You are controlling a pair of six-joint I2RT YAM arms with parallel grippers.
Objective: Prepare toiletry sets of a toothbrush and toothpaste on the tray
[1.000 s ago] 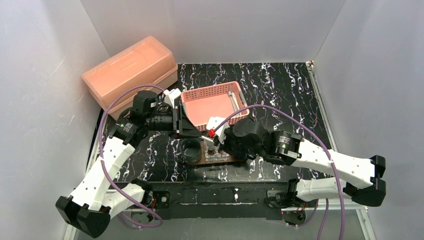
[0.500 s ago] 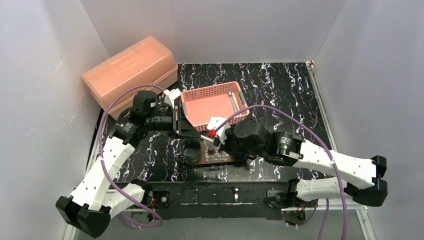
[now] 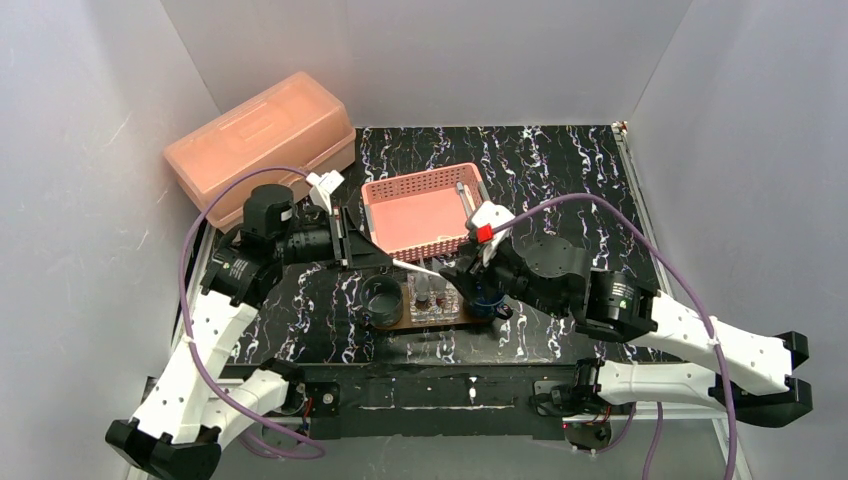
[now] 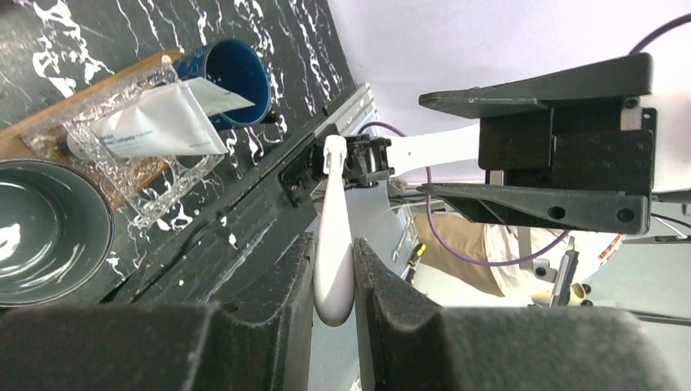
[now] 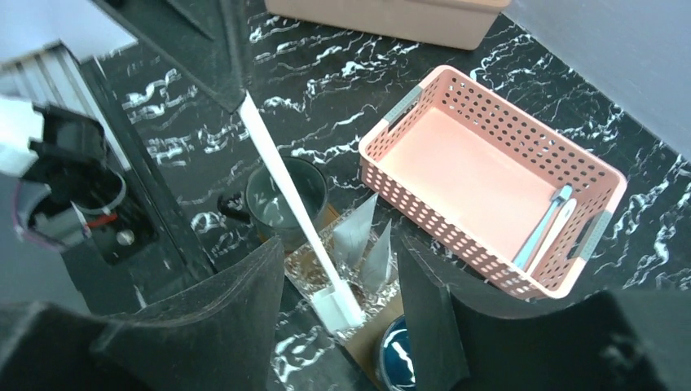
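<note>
One thin white toothbrush (image 4: pixel 333 212) clamped in left hand (image 4: pixel 332 252), right hand (image 5: pixel 338 252) spread apart

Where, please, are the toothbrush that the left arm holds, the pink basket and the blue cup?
toothbrush (image 4: pixel 334 261): left wrist view, on the white handle near its butt end.
basket (image 5: pixel 468 171): right wrist view, on its bare floor.
blue cup (image 4: pixel 238 72): left wrist view, on the inside of its mouth.

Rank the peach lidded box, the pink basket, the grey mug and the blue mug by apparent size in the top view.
1. Peach lidded box, largest.
2. Pink basket.
3. Grey mug and blue mug: not ranked; the blue one is mostly hidden by the right arm.
</note>
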